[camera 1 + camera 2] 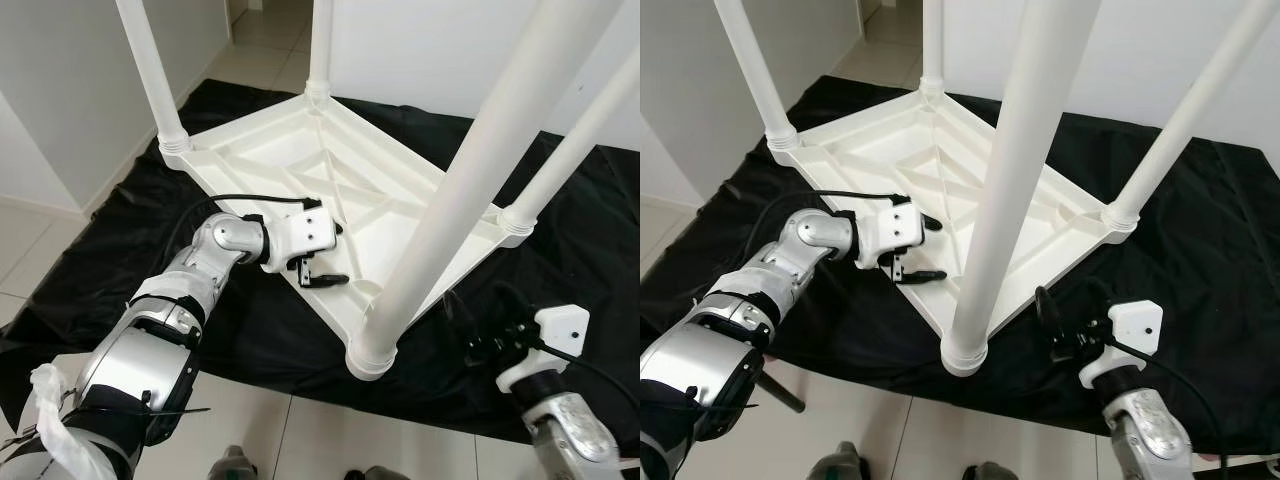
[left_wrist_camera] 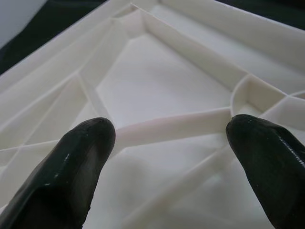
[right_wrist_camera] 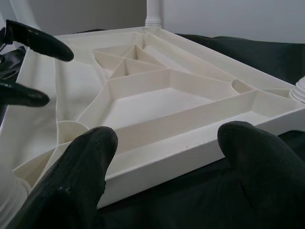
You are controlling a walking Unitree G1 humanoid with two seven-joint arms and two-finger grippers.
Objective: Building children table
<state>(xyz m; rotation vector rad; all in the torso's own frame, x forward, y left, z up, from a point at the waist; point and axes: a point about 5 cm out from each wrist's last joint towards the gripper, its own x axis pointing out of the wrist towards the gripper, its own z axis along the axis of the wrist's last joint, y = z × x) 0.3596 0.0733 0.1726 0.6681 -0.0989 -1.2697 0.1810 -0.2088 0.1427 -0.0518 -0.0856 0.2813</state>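
a white plastic table [image 1: 330,190] lies upside down on a black cloth [image 1: 560,230] spread over a table top above pale floor tiles [image 1: 40,240]. its underside faces up: a smooth, matte slab with a raised rim and thin moulded ribs that cross in triangles and trapezoids. four round, tapering legs [image 1: 480,170] stand up from ringed sockets at the corners; the nearest one rises thick and close to the camera.

the left gripper [image 1: 322,258] reaches in over the near-left edge of the table, its glossy black fingers [image 2: 71,167] spread apart and holding nothing, both over the ribbed underside. in the left wrist view the rounded fingertips frame a straight rib and a curved pocket of the underside.

the right gripper [image 3: 167,157] hangs low beside the near-right edge, over the crinkled cloth, its fingers [image 3: 257,162] likewise parted and empty, pointing at the table's side wall. black cables loop at its wrist, under a white housing [image 1: 560,330].
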